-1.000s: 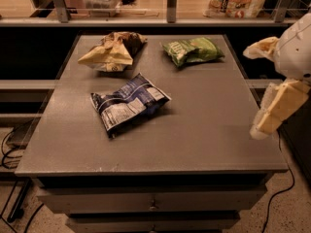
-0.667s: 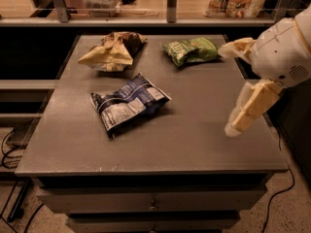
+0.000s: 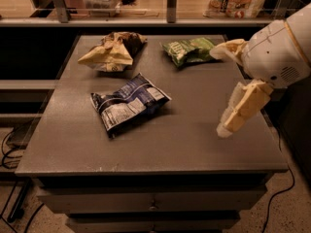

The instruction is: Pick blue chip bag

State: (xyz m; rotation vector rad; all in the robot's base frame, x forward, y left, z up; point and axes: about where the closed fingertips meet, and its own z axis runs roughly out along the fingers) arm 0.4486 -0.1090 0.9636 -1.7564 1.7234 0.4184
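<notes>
The blue chip bag [image 3: 129, 103] is a crinkled navy foil bag with white label panels. It lies flat left of centre on the grey table [image 3: 175, 144]. My gripper [image 3: 218, 90] hangs over the table's right side, well to the right of the bag and not touching it. Its two cream fingers stand wide apart, one up near the green bag and one [image 3: 240, 108] slanting down towards the tabletop. It is open and holds nothing.
A green chip bag [image 3: 188, 50] lies at the back right, close to my upper finger. A yellow-brown bag [image 3: 112, 52] lies at the back left. A railing and shelves with packages stand behind the table. Cables [image 3: 9, 147] lie on the floor at left.
My arm has moved left from the table's right edge to over the tabletop, closer to the bags. The bags have not moved.
</notes>
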